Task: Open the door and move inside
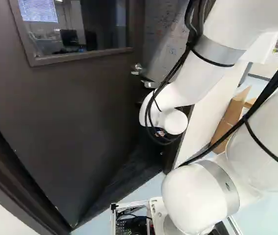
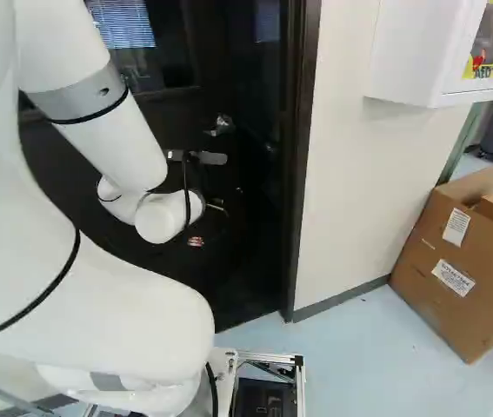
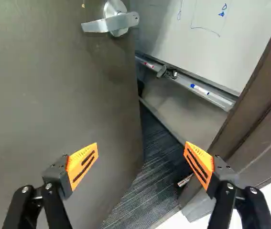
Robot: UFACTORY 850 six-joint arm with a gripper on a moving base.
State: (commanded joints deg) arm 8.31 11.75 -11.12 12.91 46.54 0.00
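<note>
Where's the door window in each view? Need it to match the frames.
Left base view: window at top left.
Right base view: window at the top, left of middle, partly behind the arm.
Wrist view: not in it.
Shared landmark: the dark door, seen in all three.

The floor (image 2: 359, 356) is bright (the doorway (image 2: 259, 252) dim)

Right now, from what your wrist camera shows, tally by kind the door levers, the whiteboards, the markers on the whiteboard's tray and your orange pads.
Door levers: 1
Whiteboards: 1
Tray markers: 2
Orange pads: 2
Total: 6
</note>
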